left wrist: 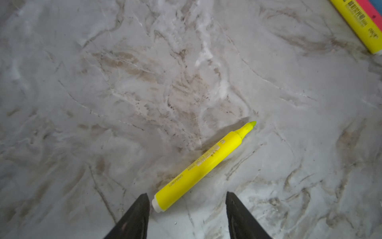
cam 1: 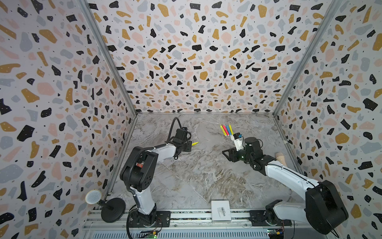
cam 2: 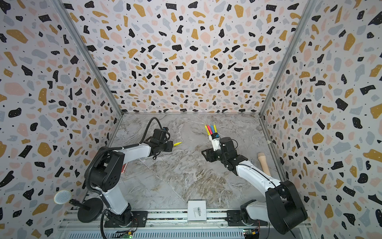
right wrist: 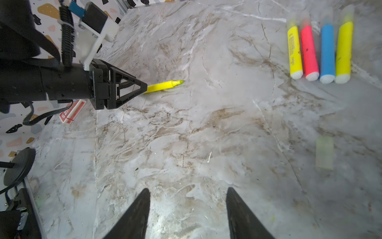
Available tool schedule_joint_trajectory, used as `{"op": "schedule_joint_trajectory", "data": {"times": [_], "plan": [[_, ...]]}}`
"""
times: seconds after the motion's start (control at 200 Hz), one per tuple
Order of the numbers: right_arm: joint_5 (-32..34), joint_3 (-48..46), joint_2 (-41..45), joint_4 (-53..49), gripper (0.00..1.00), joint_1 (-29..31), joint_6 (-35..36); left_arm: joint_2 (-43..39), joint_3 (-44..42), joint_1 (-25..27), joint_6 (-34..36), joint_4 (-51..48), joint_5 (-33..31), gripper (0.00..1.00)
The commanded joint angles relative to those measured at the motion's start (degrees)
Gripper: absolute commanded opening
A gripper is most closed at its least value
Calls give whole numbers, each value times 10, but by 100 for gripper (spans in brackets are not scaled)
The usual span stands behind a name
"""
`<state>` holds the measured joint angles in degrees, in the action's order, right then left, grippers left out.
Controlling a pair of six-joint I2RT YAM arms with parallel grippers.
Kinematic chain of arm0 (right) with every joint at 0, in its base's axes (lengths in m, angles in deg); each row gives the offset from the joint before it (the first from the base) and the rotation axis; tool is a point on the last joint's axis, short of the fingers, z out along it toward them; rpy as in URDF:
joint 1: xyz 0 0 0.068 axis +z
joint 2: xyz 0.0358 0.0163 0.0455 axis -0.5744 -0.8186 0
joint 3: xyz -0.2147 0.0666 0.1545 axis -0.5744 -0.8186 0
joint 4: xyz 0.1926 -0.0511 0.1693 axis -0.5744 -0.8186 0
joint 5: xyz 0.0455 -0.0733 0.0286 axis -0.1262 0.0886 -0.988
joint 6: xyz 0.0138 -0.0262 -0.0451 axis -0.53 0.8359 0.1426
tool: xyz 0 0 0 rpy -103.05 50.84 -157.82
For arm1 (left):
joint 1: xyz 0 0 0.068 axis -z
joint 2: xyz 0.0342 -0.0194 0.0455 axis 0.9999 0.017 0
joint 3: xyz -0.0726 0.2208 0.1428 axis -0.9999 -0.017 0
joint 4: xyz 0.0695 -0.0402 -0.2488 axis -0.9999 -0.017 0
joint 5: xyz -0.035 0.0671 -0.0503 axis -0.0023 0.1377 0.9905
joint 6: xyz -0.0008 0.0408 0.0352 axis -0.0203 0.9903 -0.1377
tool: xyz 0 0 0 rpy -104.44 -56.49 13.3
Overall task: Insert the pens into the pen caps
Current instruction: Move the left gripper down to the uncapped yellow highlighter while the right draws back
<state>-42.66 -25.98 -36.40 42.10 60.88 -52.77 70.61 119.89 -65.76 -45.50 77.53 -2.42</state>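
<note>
We see a booth: terrazzo-print walls (cam 1: 186, 51) on three sides, a grey-brown marble-look table (cam 1: 206, 182) as the work surface, and an aluminium rail (cam 1: 186, 216) along the near edge. A white box (cam 1: 220, 210) sits on that edge between the two arm bases. A beige handle (cam 2: 263, 163) lies by the right wall.

Left pincer (left wrist: 187, 194): jaws apart, nothing gripped, low over the table left of centre. The uncapped yellow pen (left wrist: 202, 163) lies flat on the table right at it. Its tail end sits between the fingers (left wrist: 136, 217), just beside one of them. The body runs out diagonally ahead, felt tip pointing away from the pincer. We can't tell whether that finger touches the tail.

Right pincer (right wrist: 187, 189): jaws apart, empty, over bare table right of centre. Four capped pens (right wrist: 320, 51) lie ahead of it toward the back wall, side by side and touching: yellow, pink-red, blue, yellow, with clear caps on. The loose cap (right wrist: 325, 153), translucent pale green, lies alone on the table, nearer the right pincer than the row is, off to one side and apart from both.
</note>
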Motion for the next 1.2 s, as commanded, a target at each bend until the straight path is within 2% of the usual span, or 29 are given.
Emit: {"op": "schedule_joint_trajectory", "data": {"times": [0.0,0.325,0.666,0.801,0.966,1.196], "plan": [[-26,-20,23,32,59,-2,-19,11,19,-1,18,-5,8,60],[-27,-50,51,40,59,-2,-28,41,38,-1,27,-24,9,57],[-27,-56,52,51,59,-2,-36,25,13,14,10,-25,34,54],[-22,-56,52,53,59,-2,-38,8,8,18,4,-20,41,48],[-17,-57,51,53,59,-3,-41,16,44,18,15,-45,23,46],[-14,-60,55,50,59,-3,-42,56,96,19,30,-80,5,50]]}}
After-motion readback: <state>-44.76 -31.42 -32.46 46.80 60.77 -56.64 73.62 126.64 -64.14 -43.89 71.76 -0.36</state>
